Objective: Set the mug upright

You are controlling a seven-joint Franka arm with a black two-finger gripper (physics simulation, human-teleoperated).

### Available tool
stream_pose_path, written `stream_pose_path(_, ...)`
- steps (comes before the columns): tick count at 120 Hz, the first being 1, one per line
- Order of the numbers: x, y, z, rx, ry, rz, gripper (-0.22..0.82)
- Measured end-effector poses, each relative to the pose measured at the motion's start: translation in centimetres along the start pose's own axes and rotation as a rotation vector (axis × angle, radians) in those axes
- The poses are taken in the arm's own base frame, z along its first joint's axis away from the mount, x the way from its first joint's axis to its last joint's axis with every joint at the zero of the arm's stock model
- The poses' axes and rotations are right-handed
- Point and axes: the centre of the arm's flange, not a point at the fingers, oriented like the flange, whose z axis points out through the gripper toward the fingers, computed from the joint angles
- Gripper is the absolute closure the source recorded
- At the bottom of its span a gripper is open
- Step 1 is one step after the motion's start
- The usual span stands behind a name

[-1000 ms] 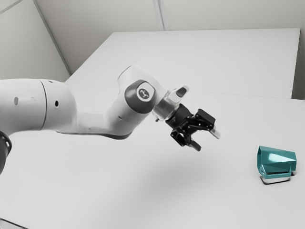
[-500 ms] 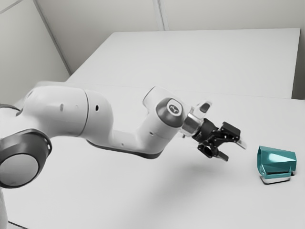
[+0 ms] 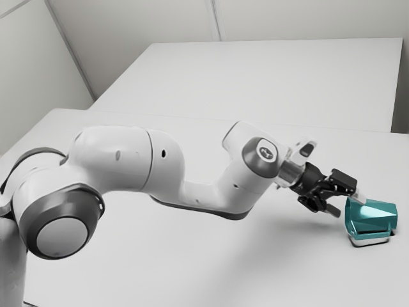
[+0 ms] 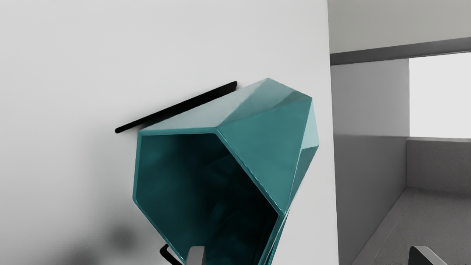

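The teal faceted mug [image 3: 372, 216] lies on its side near the exterior view's right edge, with its mouth toward the exterior view's left, facing my hand. My gripper [image 3: 348, 204] stands open at the mouth end, one fingertip overlapping the mug's upper rim in that view. From the wrist camera, the mug [image 4: 257, 154] shows its dark hollow inside. The gripper [image 4: 310, 255] has its fingers wide apart there; one tip overlaps the mouth's edge, the other lies off to the side of the mug. Contact cannot be told.
The mug rests on a white table [image 3: 255, 275]. A second white surface [image 3: 275, 83] stands behind it. Beyond the table's edge, the wrist view shows a grey wall [image 4: 368, 162]. A thin black bar [image 4: 176, 106] lies alongside the mug.
My arm has reached toward the exterior view's right and slightly down, bringing the open gripper from well away to the mug's mouth. The mug has not moved.
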Motion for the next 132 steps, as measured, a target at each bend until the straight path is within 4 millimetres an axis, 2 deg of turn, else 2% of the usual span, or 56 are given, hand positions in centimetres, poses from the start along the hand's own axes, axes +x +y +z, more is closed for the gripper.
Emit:
stream_pose_path(36,0.6,0.0,2.3,-0.01,-0.003,0.038,0.0)
stream_pose_path(108,1.6,0.8,5.2,-0.004,0.036,0.109,0.0)
stream_pose_path(117,1.5,0.6,5.3,0.0,0.038,0.111,0.03)
stream_pose_path(132,1.5,0.6,5.1,0.004,0.043,0.117,0.14)
